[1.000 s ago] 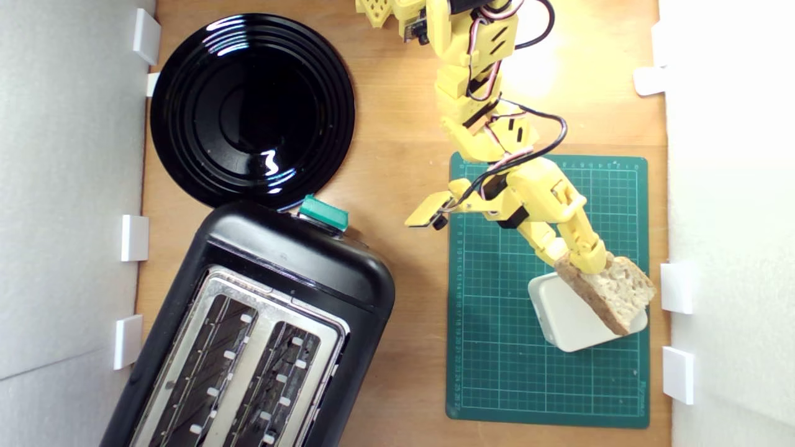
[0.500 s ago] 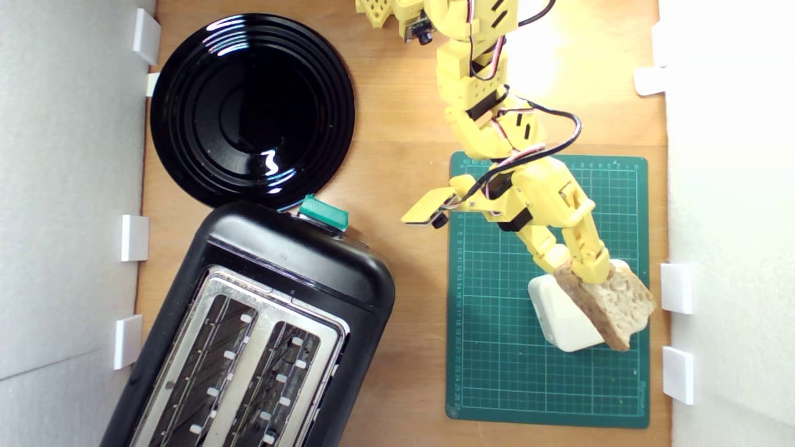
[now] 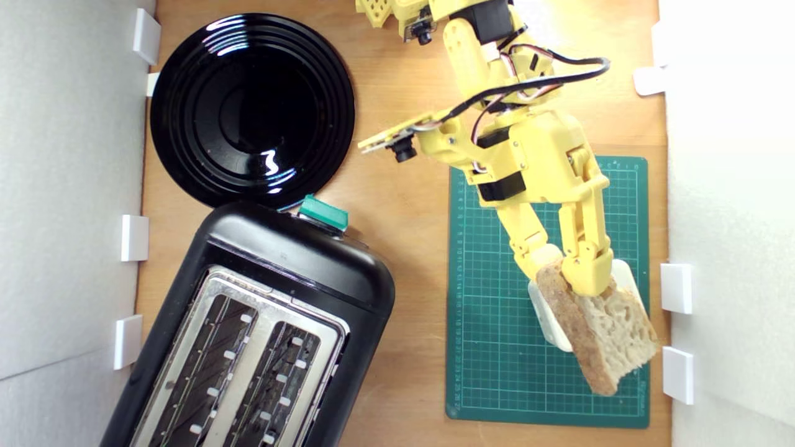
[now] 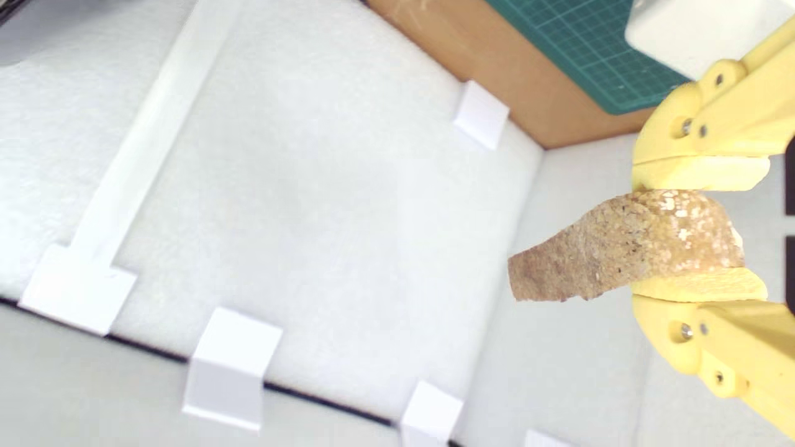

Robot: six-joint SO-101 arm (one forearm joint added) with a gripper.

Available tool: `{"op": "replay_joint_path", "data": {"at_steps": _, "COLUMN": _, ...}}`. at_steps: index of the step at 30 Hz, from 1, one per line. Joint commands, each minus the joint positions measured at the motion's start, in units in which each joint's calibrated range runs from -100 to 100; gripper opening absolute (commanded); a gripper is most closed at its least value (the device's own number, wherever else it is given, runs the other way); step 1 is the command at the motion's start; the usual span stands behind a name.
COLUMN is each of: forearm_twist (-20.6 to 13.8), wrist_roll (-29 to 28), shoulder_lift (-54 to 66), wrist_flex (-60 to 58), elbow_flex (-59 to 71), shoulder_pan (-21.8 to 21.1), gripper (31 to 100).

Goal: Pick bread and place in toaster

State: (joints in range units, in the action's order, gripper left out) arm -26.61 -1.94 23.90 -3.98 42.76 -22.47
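Claw (image 3: 568,273) clenched on bread (image 3: 605,332), held above green mat (image 3: 490,347) | toaster (image 3: 248,335) slots empty | remaining: carry, insert.

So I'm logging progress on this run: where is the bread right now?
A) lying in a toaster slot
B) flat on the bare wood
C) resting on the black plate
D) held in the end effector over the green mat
D: the end effector pinches the bread above the green mat, far from the toaster.
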Motion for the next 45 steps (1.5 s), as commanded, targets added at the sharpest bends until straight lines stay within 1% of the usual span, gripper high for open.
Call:
{"op": "replay_joint_path", "data": {"at_steps": 1, "forearm_twist": 0.32, "wrist_roll": 0.34, "shoulder_lift": 5.14, "wrist_flex": 12.09, "elbow_flex": -15.57, "shoulder_pan": 0.71, "gripper": 55.6}}
{"op": "replay_joint_path", "data": {"at_steps": 2, "forearm_twist": 0.32, "wrist_roll": 0.55, "shoulder_lift": 5.14, "wrist_flex": 15.16, "elbow_flex": -19.30, "shoulder_pan": 0.71, "gripper": 55.6}}
{"op": "replay_joint_path", "data": {"at_steps": 3, "forearm_twist": 0.32, "wrist_roll": 2.59, "shoulder_lift": 5.05, "wrist_flex": 21.65, "elbow_flex": -26.65, "shoulder_pan": 0.47, "gripper": 55.6}}
{"op": "replay_joint_path", "data": {"at_steps": 4, "forearm_twist": 0.32, "wrist_roll": 3.85, "shoulder_lift": 4.97, "wrist_flex": 24.80, "elbow_flex": -30.46, "shoulder_pan": 0.23, "gripper": 55.6}}
{"op": "replay_joint_path", "data": {"at_steps": 8, "forearm_twist": 0.41, "wrist_roll": 7.62, "shoulder_lift": 4.89, "wrist_flex": 33.68, "elbow_flex": -42.27, "shoulder_pan": 0.07, "gripper": 55.6}}
{"op": "replay_joint_path", "data": {"at_steps": 14, "forearm_twist": 0.50, "wrist_roll": 14.16, "shoulder_lift": 1.64, "wrist_flex": 46.39, "elbow_flex": -59.61, "shoulder_pan": -0.01, "gripper": 55.6}}
{"op": "replay_joint_path", "data": {"at_steps": 19, "forearm_twist": 3.76, "wrist_roll": 22.84, "shoulder_lift": -1.52, "wrist_flex": 58.93, "elbow_flex": -76.49, "shoulder_pan": -0.01, "gripper": 55.6}}
{"op": "replay_joint_path", "data": {"at_steps": 22, "forearm_twist": 3.94, "wrist_roll": 26.76, "shoulder_lift": -2.85, "wrist_flex": 63.88, "elbow_flex": -82.76, "shoulder_pan": -0.01, "gripper": 55.6}}
{"op": "replay_joint_path", "data": {"at_steps": 25, "forearm_twist": 3.13, "wrist_roll": 30.27, "shoulder_lift": -3.27, "wrist_flex": 67.46, "elbow_flex": -85.39, "shoulder_pan": 0.07, "gripper": 55.5}}
{"op": "replay_joint_path", "data": {"at_steps": 28, "forearm_twist": 3.04, "wrist_roll": 34.35, "shoulder_lift": -2.77, "wrist_flex": 70.19, "elbow_flex": -85.84, "shoulder_pan": 0.80, "gripper": 55.5}}
{"op": "replay_joint_path", "data": {"at_steps": 31, "forearm_twist": -0.77, "wrist_roll": 39.16, "shoulder_lift": -2.60, "wrist_flex": 73.27, "elbow_flex": -86.02, "shoulder_pan": 0.80, "gripper": 55.5}}
{"op": "replay_joint_path", "data": {"at_steps": 33, "forearm_twist": -1.49, "wrist_roll": 41.83, "shoulder_lift": -2.60, "wrist_flex": 74.72, "elbow_flex": -86.02, "shoulder_pan": 0.96, "gripper": 55.5}}
{"op": "replay_joint_path", "data": {"at_steps": 36, "forearm_twist": -1.40, "wrist_roll": 45.07, "shoulder_lift": -2.43, "wrist_flex": 75.83, "elbow_flex": -86.02, "shoulder_pan": 3.94, "gripper": 55.5}}
{"op": "replay_joint_path", "data": {"at_steps": 37, "forearm_twist": -0.95, "wrist_roll": 46.43, "shoulder_lift": -1.85, "wrist_flex": 75.83, "elbow_flex": -86.02, "shoulder_pan": 5.79, "gripper": 55.5}}
{"op": "replay_joint_path", "data": {"at_steps": 38, "forearm_twist": -1.31, "wrist_roll": 47.79, "shoulder_lift": -1.68, "wrist_flex": 75.83, "elbow_flex": -85.93, "shoulder_pan": 7.08, "gripper": 55.5}}
{"op": "replay_joint_path", "data": {"at_steps": 40, "forearm_twist": -1.31, "wrist_roll": 49.10, "shoulder_lift": -1.68, "wrist_flex": 75.83, "elbow_flex": -86.02, "shoulder_pan": 8.93, "gripper": 55.5}}
{"op": "replay_joint_path", "data": {"at_steps": 43, "forearm_twist": -1.31, "wrist_roll": 51.51, "shoulder_lift": -1.93, "wrist_flex": 75.83, "elbow_flex": -86.02, "shoulder_pan": 13.12, "gripper": 55.5}}
{"op": "replay_joint_path", "data": {"at_steps": 45, "forearm_twist": -0.68, "wrist_roll": 52.66, "shoulder_lift": -2.02, "wrist_flex": 75.83, "elbow_flex": -85.93, "shoulder_pan": 15.38, "gripper": 55.5}}
